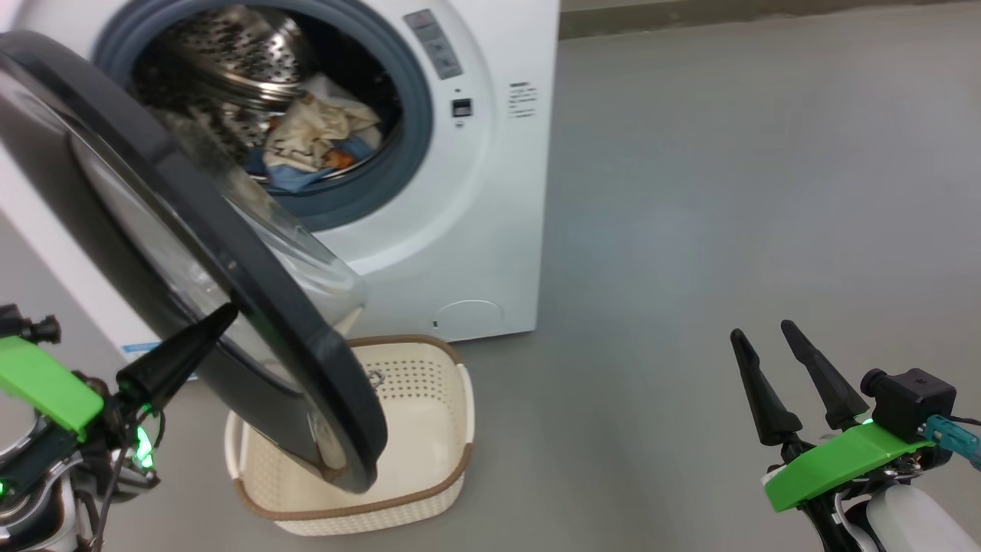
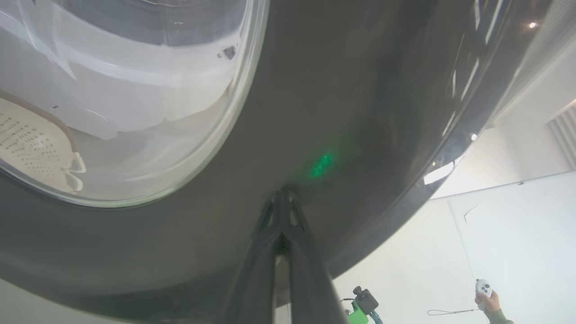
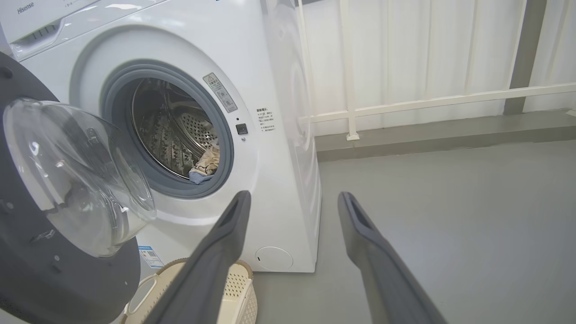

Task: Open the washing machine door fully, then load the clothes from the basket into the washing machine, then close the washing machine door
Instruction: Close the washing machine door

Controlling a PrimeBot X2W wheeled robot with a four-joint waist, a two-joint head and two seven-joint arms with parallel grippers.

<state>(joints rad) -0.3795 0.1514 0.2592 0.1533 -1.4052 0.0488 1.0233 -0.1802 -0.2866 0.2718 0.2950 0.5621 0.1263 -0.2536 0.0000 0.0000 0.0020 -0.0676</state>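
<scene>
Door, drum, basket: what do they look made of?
Door: likely glossy black plastic; it mirrors ceiling lights and a green glow. Its window: clear and bulging, glass or plastic, can't tell which. Drum: bright perforated metal, probably stainless steel. Basket: matte cream plastic by the look, with a moulded hole pattern and a brown woven-look rim.

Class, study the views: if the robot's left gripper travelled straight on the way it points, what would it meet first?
The washing machine door: the left gripper, jaws shut, points at its glossy black outer face, tips apparently at or just short of it; contact is unclear.
</scene>
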